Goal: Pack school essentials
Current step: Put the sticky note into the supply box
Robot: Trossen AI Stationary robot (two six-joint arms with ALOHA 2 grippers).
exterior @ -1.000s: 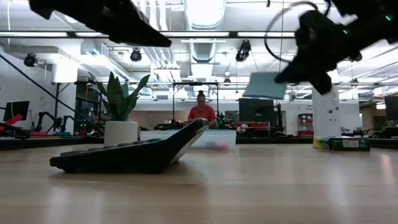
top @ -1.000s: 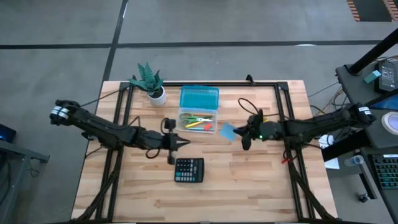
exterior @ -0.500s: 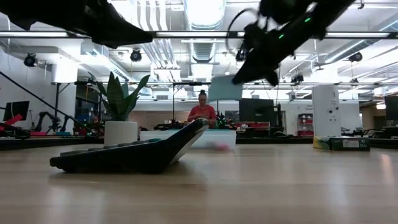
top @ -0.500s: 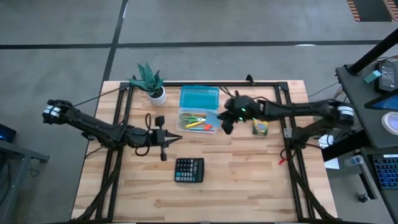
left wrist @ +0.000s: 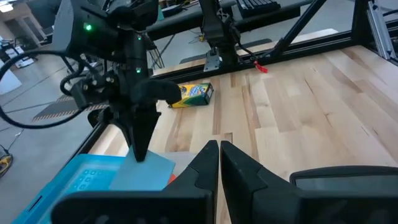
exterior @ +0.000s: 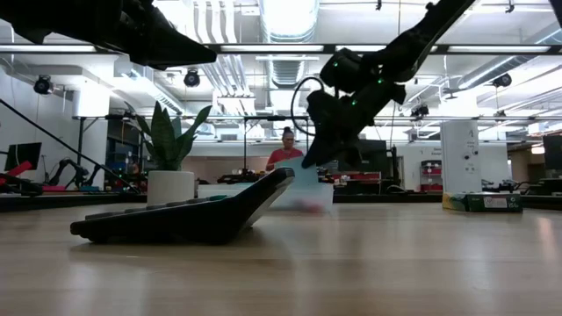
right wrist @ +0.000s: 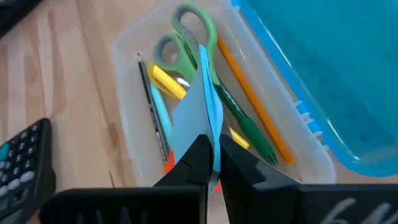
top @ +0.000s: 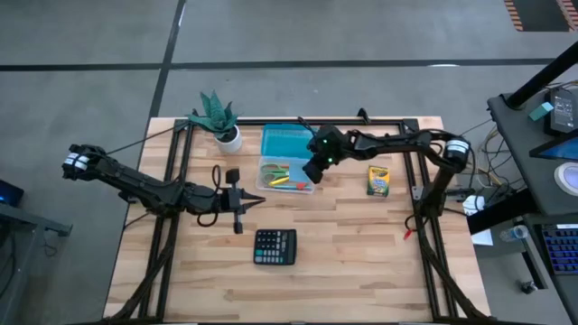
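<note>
school essentials sit mostly in the clear pencil case (top: 287, 175) near the middle of my bench (top: 361, 262), pale wood planks with a black frame around it. from my left: the left arm waits high over the bench, its left pincer (top: 259, 204) with fingers together, holding nothing, just left of the case and above the black calculator (top: 275, 246). behind it, at the far edge, i see the potted plant (top: 217, 117) in its white pot. the case's blue lid (top: 289, 142) lies open on the far side. inside the tray i can make out green-handled scissors (right wrist: 186, 37), a green pen (right wrist: 245, 127), an orange pencil (right wrist: 252, 99) and a yellow pencil (right wrist: 166, 81), all lying lengthwise. the right pincer (top: 312, 171) hangs over the case's right end, clamped on the light-blue note pad (right wrist: 202, 109), which stands on edge above the tray's contents; whether it touches them i cannot tell. further right, the yellow crayon box (top: 377, 181) lies flat on the bench, well apart from the case. in the low view the room behind is a bright workshop with ceiling lights, monitors and other benches, and a person in a red top (exterior: 284, 154) sits far back.
</note>
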